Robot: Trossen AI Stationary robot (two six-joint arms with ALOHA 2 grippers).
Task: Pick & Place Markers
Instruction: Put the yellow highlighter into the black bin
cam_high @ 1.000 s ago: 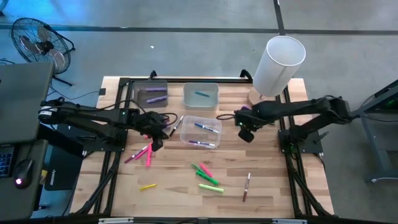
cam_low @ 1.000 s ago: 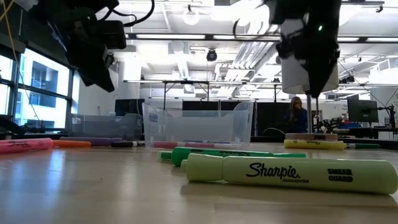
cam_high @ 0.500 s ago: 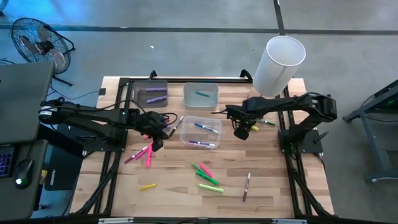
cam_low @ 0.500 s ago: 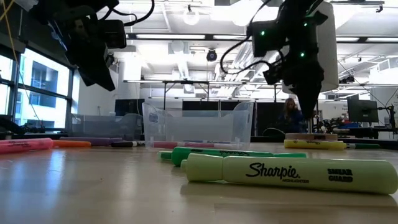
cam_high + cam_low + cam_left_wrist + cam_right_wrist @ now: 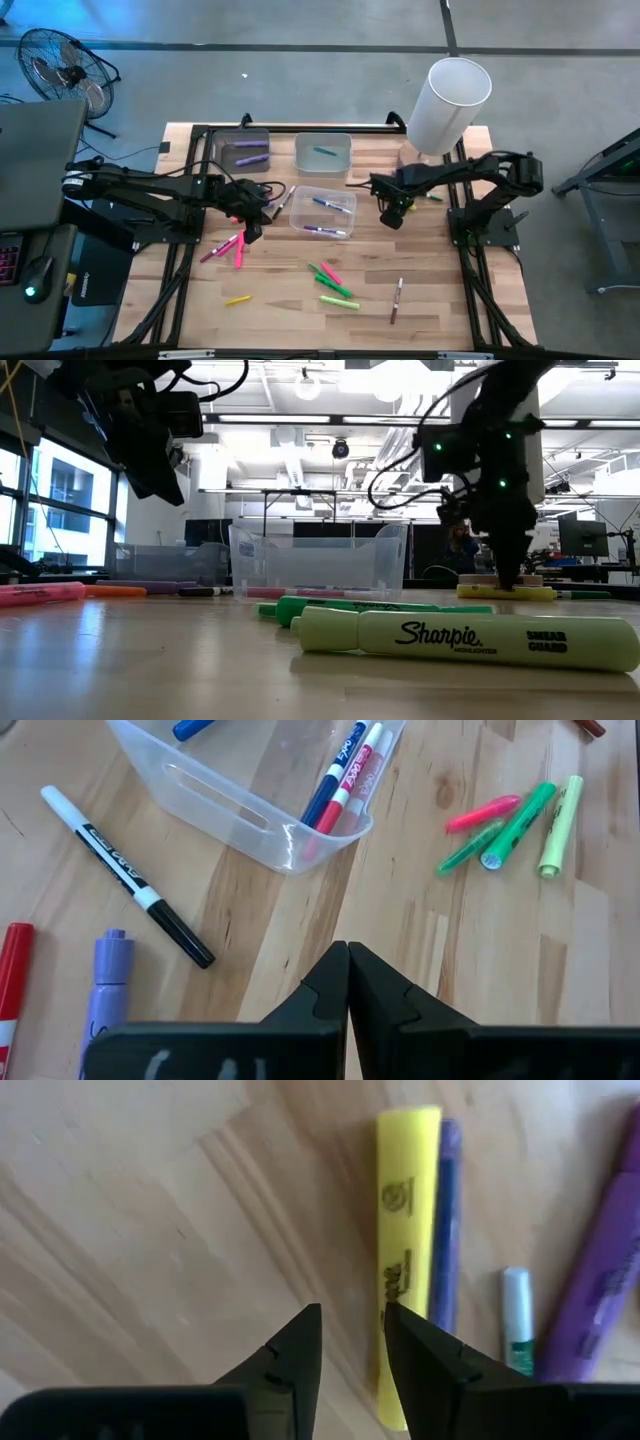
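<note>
markers are scattered all over the wooden table (image 5: 430, 300). a loose green and pink cluster (image 5: 333, 283) sits toward the front edge, with a yellow one (image 5: 237, 299) off to its left and a thin dark pen (image 5: 397, 299) to its right. pink and red ones (image 5: 228, 247) lie by the left arm. the clear bin (image 5: 322, 211) in the middle has a few blue and white-barrelled pens in it. behind it, the grey bin (image 5: 245, 149) holds purple markers and the other clear bin (image 5: 323, 151) has 1 blue pen. from table level a pale green sharpie highlighter (image 5: 470, 641) fills the foreground, with a darker green one (image 5: 350, 607) just behind it

right gripper (image 5: 392, 215) is down low just right of the middle bin. its wrist view shows the fingers (image 5: 290, 1352) spread a little with bare wood in the gap, nothing held. a yellow highlighter (image 5: 404, 1245) lies right beside 1 fingertip with a blue pen (image 5: 446, 1220) tight against it, then a white and green pen (image 5: 518, 1320) and a purple marker (image 5: 600, 1295) farther over. the low view has that gripper (image 5: 507, 575) right down at the yellow highlighter (image 5: 505, 592)

left gripper (image 5: 251, 228) hangs above the table just left of the middle bin, fingers (image 5: 348, 982) pressed together on nothing. its camera sees a black and white pen (image 5: 126, 875), a purple marker (image 5: 105, 995) and a red one (image 5: 12, 975) on the wood below. a big white cylinder (image 5: 447, 105) stands at the back right corner
</note>
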